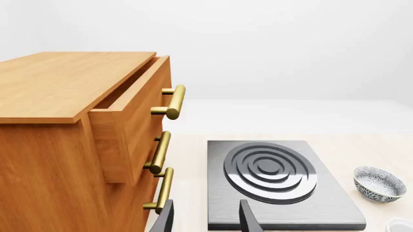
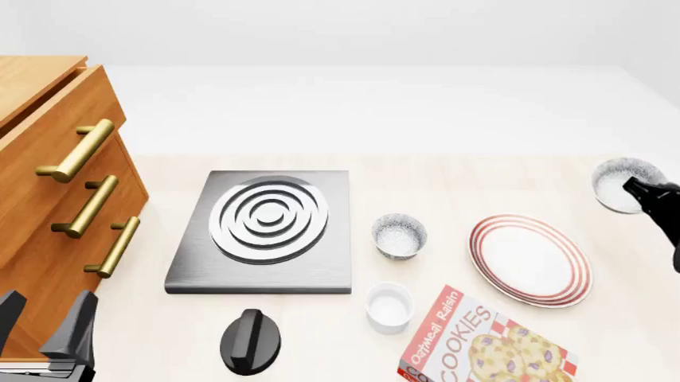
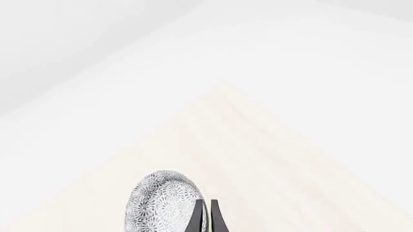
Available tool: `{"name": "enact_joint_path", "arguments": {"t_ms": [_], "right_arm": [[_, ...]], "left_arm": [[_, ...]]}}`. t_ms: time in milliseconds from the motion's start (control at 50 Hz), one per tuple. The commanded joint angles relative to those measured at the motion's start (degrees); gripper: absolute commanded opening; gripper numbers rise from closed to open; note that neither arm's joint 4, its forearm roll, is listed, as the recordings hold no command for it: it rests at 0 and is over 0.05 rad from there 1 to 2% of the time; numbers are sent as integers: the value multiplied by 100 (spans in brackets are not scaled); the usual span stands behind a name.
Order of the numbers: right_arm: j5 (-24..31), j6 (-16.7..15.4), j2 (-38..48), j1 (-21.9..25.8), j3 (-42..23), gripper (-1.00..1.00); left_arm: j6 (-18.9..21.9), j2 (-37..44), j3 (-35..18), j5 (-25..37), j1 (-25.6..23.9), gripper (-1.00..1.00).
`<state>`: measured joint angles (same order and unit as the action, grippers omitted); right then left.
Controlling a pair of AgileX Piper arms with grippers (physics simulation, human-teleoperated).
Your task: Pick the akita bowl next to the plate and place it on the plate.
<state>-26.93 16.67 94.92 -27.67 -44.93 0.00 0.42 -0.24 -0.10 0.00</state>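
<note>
Item: small round akita bowl (image 2: pixel 625 183), dark grey-and-white speckled outside, speckled inside too. Sitting at the far right edge of the front view, above and to the right of the plate, apart from it. Whether it is resting on the table or hanging lifted cannot be told.

Item: large flat white plate with thin red concentric rings (image 2: pixel 530 260). Lying at the right of centre in the front view, bare.

Item: right gripper (image 3: pixel 206 216), black, two fingers. Pinching the akita bowl's rim in the right wrist view, fingers nearly together with the thin wall between them; in the front view its dark body is overlapping the bowl's right side.

Item: left gripper (image 1: pixel 205 217), black. Idling with fingers spread at the lower left of the front view, holding nothing, facing the grey square stove plate with white rings (image 2: pixel 267 229) and the wooden drawer cabinet with brass handles (image 2: pixel 53 199).

Item: second speckled bowl (image 2: pixel 400 235), look-alike, standing between stove plate and plate.

Items also present: small plain white cup (image 2: pixel 389 305); cookie box (image 2: pixel 483 342), lower centre-right, just beside the plate's lower-left rim; black knob-shaped object (image 2: pixel 251 341), bottom centre-left.

Risks, as judged:
- A rim pinch is gripping little surface; the bowl is likely to be swinging or slipping during carriage.
- Releasing off-centre or tilted is risking the bowl rolling off the plate's shallow rim.
- A low carry is risking clipping the plate's edge and shoving it toward the cookie box.
</note>
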Motion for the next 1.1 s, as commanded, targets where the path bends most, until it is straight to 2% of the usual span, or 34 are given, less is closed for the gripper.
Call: {"name": "enact_joint_path", "arguments": {"t_ms": [20, 1100], "right_arm": [[152, 66, -474, 111, 147, -100], [687, 57, -1900, 686, 762, -100]], "left_arm": [[0, 0, 0, 0, 0, 100], [0, 0, 0, 0, 0, 100]]}}
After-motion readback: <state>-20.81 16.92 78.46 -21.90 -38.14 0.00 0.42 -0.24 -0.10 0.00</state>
